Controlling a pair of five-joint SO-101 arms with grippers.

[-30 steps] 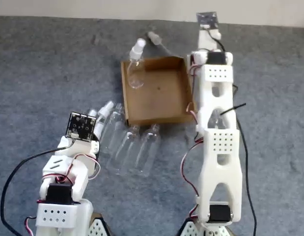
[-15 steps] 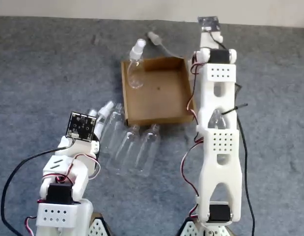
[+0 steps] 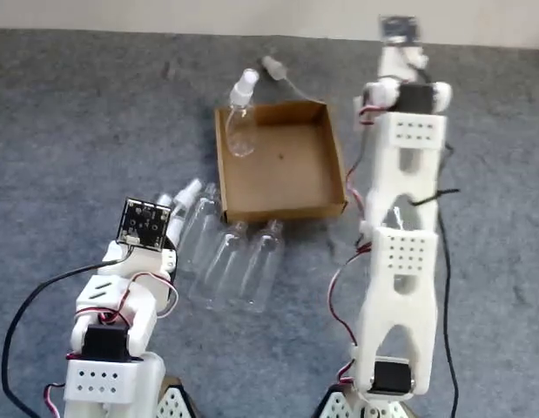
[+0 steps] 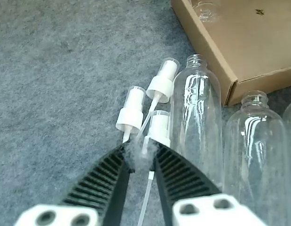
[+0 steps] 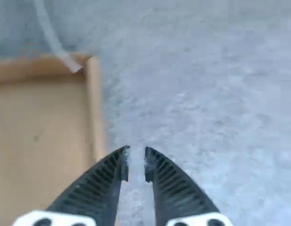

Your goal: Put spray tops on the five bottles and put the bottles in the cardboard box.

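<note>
One spray-topped bottle rests inside the cardboard box.

1. This looks like a robot lab or a work room.
2. Two white robot arms, the left arm and the right arm, stand on a table with a grey fuzzy cover.
3. Bare red wires and a black cable hang off them.
4. A plain pale wall is behind.

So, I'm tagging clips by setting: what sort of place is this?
Probably a robotics lab bench: two small white arms fixed side by side, a grey felt-like table cover, and staged props, a cardboard box and clear bottles.
</note>
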